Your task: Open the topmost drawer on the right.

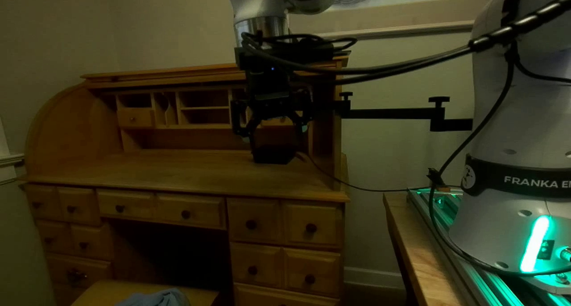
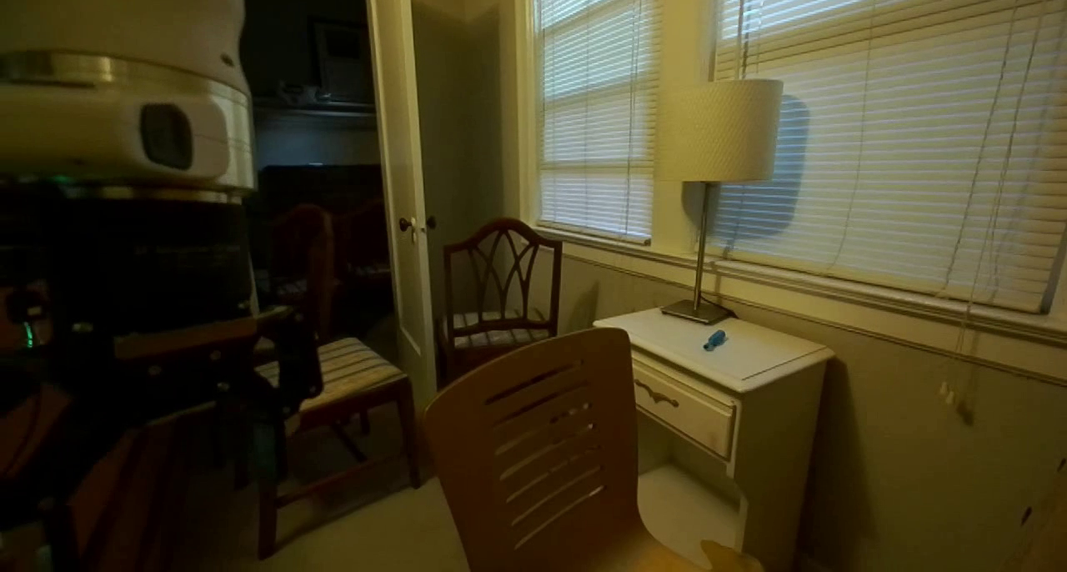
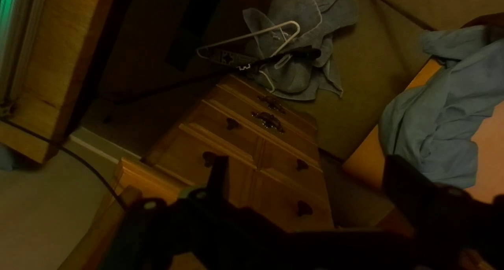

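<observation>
wooden topmost drawer (image 1: 285, 222) sits closed under the desktop edge (image 1: 187, 188), clear of parted jaws

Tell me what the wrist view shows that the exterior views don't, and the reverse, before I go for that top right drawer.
Only the wrist view: the pale hanger, lying partly over the grey cloth.
Only the exterior views: the pigeonhole hutch and the table lamp.
Shared by the wrist view and an exterior view: the topmost right drawer, shut, and the open gripper.

The topmost drawer (image 1: 282, 222) is smooth wood; the claw (image 1: 275, 134) looks matt.
</observation>
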